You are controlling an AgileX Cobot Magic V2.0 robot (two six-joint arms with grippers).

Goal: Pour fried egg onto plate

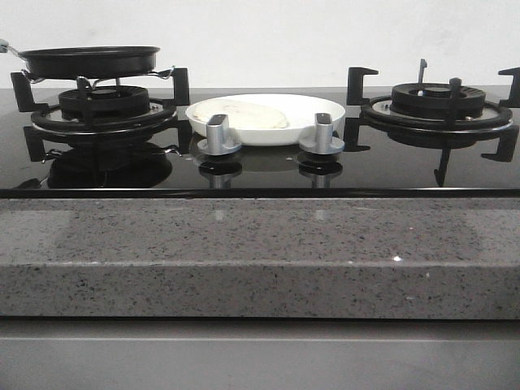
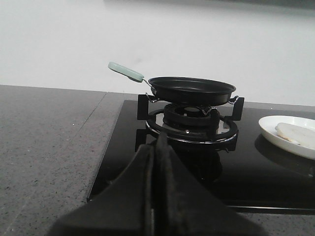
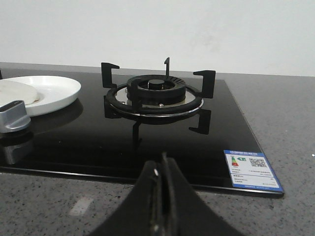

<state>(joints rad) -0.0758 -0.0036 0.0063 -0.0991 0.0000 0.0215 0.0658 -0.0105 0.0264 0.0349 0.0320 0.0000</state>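
The fried egg [image 1: 244, 114] lies flat on the white plate [image 1: 313, 110], which sits on the black glass hob between the two burners. The egg [image 2: 295, 133] and plate [image 2: 275, 125] also show at the edge of the left wrist view, and the plate [image 3: 56, 89] and egg [image 3: 17, 92] in the right wrist view. The black frying pan [image 1: 89, 61] with a pale green handle [image 2: 125, 72] stands on the left burner. My left gripper [image 2: 156, 147] is shut and empty, before the left burner. My right gripper [image 3: 162, 164] is shut and empty, over the counter before the right burner. Neither gripper shows in the front view.
Two silver knobs [image 1: 218, 135] [image 1: 322, 134] stand in front of the plate. The right burner [image 1: 439, 106] with its black pan support is bare. A label sticker [image 3: 251, 169] lies at the hob's corner. A grey speckled counter [image 1: 260, 252] runs along the front.
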